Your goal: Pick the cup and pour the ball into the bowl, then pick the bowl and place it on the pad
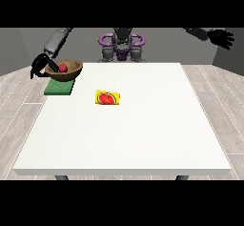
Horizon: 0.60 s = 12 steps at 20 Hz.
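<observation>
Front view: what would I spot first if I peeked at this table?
Probably the yellow cup with its watermelon picture, lying on its side mid-table. Then the wooden bowl with the red ball inside, over the green pad at the far left corner, a black hand at its rim.

Grey torso (122, 48), purple rings, black hands

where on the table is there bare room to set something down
Bare: the white table right of the yellow watermelon-print cup lying on its side, and all in front of it. Crowded: far corner at the view's left, with brown wooden bowl, green pad, robot hand.
</observation>
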Each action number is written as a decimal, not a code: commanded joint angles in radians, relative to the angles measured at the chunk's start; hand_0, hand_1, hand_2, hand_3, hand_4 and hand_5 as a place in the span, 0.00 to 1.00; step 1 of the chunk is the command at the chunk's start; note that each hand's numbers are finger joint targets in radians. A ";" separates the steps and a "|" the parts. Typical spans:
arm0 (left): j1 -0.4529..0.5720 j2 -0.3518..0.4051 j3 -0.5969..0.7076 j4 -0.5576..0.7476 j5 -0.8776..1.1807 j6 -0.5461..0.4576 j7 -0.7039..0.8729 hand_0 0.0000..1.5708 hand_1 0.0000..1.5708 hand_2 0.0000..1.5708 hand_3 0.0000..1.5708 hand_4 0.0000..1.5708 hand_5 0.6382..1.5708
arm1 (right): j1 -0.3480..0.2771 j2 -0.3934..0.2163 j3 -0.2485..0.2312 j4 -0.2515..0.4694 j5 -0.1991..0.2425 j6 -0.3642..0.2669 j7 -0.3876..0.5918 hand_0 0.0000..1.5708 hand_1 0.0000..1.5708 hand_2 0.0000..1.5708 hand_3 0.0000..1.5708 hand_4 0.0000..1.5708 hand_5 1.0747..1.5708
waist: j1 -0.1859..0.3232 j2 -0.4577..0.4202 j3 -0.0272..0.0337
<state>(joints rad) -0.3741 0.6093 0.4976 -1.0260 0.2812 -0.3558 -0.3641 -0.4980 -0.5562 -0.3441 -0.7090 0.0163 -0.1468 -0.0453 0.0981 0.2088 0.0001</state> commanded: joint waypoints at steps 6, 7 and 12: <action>-0.025 0.065 0.033 0.009 0.036 -0.038 -0.003 0.00 0.00 0.00 0.00 0.76 0.99 | -0.069 -0.099 -0.073 0.116 -0.008 -0.072 0.029 0.78 0.78 0.90 0.83 0.00 0.96 | 0.021 0.058 0.0005; 0.006 0.049 0.036 0.028 0.019 -0.040 -0.073 0.00 0.00 0.00 0.00 0.75 0.98 | -0.049 -0.076 -0.060 0.121 -0.007 -0.047 -0.002 0.69 0.69 0.78 0.74 0.00 0.90 | 0.016 0.066 0.0002; -0.027 0.053 0.031 0.022 0.041 -0.027 -0.019 0.00 0.00 0.00 0.00 0.75 0.98 | -0.117 -0.122 -0.070 0.164 -0.040 0.053 0.034 0.00 0.00 0.27 0.41 0.00 0.78 | 0.009 0.067 0.0006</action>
<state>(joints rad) -0.3843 0.6638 0.5304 -0.9943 0.3120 -0.3940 -0.3982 -0.5675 -0.6300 -0.4010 -0.5835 -0.0055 -0.1530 -0.0372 0.1053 0.2625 0.0007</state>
